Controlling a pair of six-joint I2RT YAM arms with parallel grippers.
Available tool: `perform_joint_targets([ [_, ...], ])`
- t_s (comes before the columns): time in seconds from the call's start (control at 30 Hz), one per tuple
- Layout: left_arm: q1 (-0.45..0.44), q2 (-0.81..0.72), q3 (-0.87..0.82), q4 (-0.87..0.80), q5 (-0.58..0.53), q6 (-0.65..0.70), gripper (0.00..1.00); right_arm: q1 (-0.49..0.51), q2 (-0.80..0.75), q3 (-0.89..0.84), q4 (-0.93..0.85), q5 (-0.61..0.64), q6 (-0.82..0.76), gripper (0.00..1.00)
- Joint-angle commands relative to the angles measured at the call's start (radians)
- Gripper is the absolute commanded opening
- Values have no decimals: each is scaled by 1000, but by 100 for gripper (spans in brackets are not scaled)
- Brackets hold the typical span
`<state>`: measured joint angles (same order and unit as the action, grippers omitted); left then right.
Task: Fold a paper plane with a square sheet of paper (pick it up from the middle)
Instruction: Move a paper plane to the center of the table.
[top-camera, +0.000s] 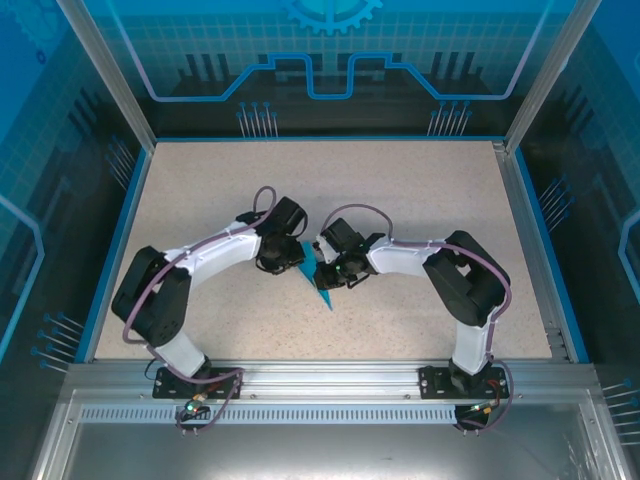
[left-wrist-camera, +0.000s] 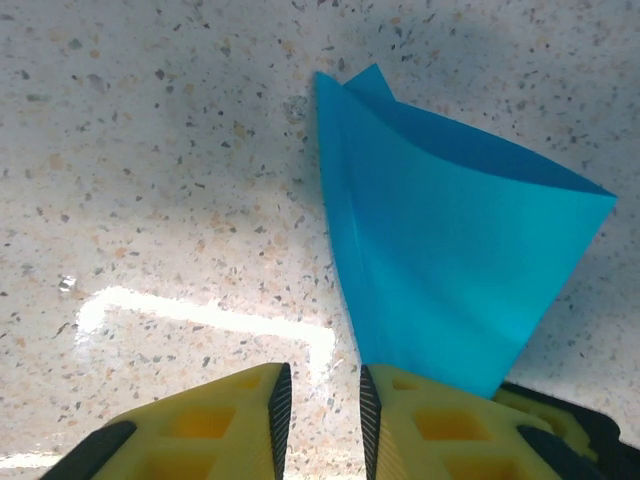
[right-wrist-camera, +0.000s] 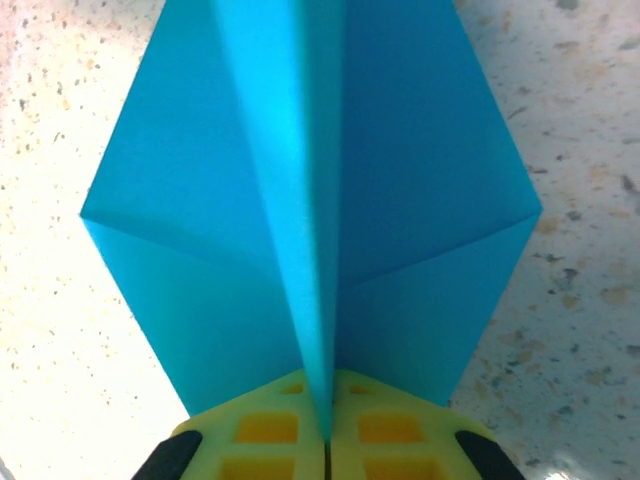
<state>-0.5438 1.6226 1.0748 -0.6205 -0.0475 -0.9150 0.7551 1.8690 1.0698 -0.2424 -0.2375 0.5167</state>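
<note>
Bare table lies ahead and left of the left gripper; the paper plane stands just to its right.

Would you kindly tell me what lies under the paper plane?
Speckled table shows around the plane, whose raised centre fold the right fingers pinch. Whatever lies directly beneath it is covered.

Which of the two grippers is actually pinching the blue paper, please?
The right gripper, shut on the paper plane's centre fold; the left gripper's jaws stand empty.
</note>
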Motion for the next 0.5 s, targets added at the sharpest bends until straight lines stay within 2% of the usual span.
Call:
perform_joint_targets([
  [0.0, 11, -67, -47, 81, -16, -5, 29, 15, -64, 29, -82, 89, -2, 5],
  [0.2, 14, -153, -84, 102, -77, -7, 35, 15, -152, 37, -195, 310, 44, 3],
  [0.47, 36, -243, -174, 163, -87, -33, 41, 15, -181, 63, -306, 438, 87, 4],
])
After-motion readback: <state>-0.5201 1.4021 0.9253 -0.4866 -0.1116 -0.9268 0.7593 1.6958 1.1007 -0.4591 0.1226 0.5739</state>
